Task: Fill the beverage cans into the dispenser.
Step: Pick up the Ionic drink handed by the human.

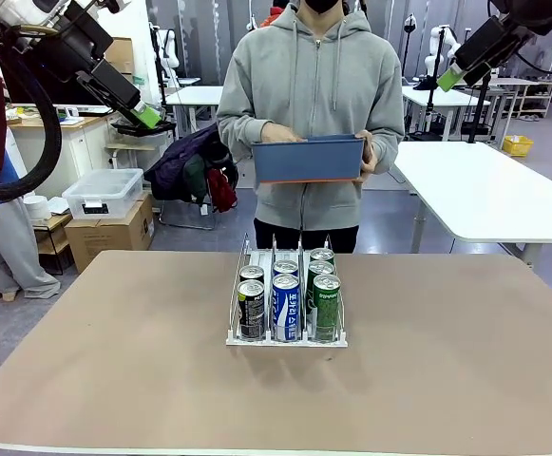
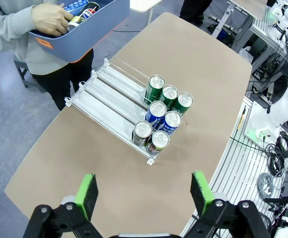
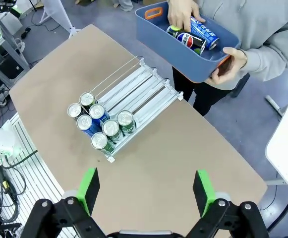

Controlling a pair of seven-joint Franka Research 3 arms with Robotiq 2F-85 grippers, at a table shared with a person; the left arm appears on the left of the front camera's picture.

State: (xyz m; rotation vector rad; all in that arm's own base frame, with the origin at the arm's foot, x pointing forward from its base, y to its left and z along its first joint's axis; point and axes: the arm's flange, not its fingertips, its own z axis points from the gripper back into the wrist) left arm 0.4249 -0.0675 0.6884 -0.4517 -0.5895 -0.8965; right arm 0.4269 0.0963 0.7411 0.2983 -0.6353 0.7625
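Under my left claw (image 2: pixel 144 191) I see the tan table (image 2: pixel 198 59); the dispenser (image 2: pixel 109 91) sits on it, ahead of the claw.

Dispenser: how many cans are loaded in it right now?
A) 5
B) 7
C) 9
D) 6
B: the dispenser holds seven, with two black cans, two blue-and-white cans and three green cans, one colour per lane.
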